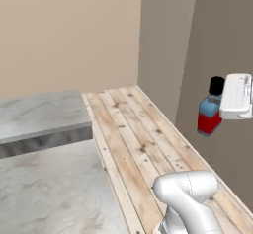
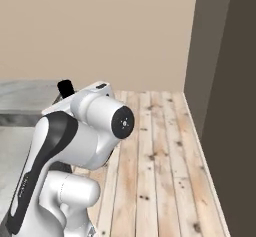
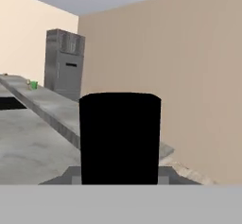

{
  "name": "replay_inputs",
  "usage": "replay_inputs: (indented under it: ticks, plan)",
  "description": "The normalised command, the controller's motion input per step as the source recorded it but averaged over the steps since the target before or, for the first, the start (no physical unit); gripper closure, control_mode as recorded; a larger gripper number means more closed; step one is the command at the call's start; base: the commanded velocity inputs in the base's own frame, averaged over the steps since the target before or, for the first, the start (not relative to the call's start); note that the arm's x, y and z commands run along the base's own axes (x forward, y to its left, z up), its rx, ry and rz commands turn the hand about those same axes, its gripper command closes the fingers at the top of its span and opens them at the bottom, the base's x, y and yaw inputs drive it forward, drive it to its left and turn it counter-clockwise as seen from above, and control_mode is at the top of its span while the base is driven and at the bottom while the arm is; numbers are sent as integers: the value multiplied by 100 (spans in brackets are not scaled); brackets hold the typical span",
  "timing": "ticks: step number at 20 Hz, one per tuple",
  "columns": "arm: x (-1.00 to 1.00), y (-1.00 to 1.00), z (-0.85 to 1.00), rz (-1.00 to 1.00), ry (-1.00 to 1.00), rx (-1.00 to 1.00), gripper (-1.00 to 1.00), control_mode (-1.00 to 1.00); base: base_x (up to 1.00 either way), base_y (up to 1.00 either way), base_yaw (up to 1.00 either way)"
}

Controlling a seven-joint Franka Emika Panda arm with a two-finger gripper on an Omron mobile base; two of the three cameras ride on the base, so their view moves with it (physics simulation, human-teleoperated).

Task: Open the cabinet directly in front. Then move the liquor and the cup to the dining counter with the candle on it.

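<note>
- The hand [image 1: 236,97] is clamped on the liquor [image 1: 209,114] near its black cap [image 3: 120,138], carrying the bottle in the air above the plank floor [image 1: 143,144], well away from a dark grey panel [image 1: 217,40] on the right.
- In the hand view that cap sits square between the finger tips and blocks the middle of the sight line.
- The dining counter [image 1: 44,114], a grey marble surface, lies to the left, its near corner well apart from the bottle.
- Far along that surface, near its far end by a steel refrigerator [image 3: 64,64], stands a small green cup [image 3: 33,84].
- Risk: the grip is high on the neck, so a quick swing could make the heavy body pivot or slip.
- Risk: with the cap hiding the view ahead, the bottle could clip the surface's edge on the way down, or land tilted and topple.
</note>
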Motion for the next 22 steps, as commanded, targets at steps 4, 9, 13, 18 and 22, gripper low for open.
replay_inputs:
  ticks: [4, 9, 13, 18, 22]
  plan:
    - [0, 0, 0, 0, 0, 0, 100, 100, 46, 1, 40]
    - [0, 0, 0, 0, 0, 0, 100, 100, 75, -10, 13]
    - [0, 0, 0, 0, 0, 0, 100, 100, 89, -17, 6]
    - [0, 0, 0, 0, 0, 0, 100, 100, 86, -3, 2]
    - [0, 0, 0, 0, 0, 0, 100, 100, 94, -4, 2]
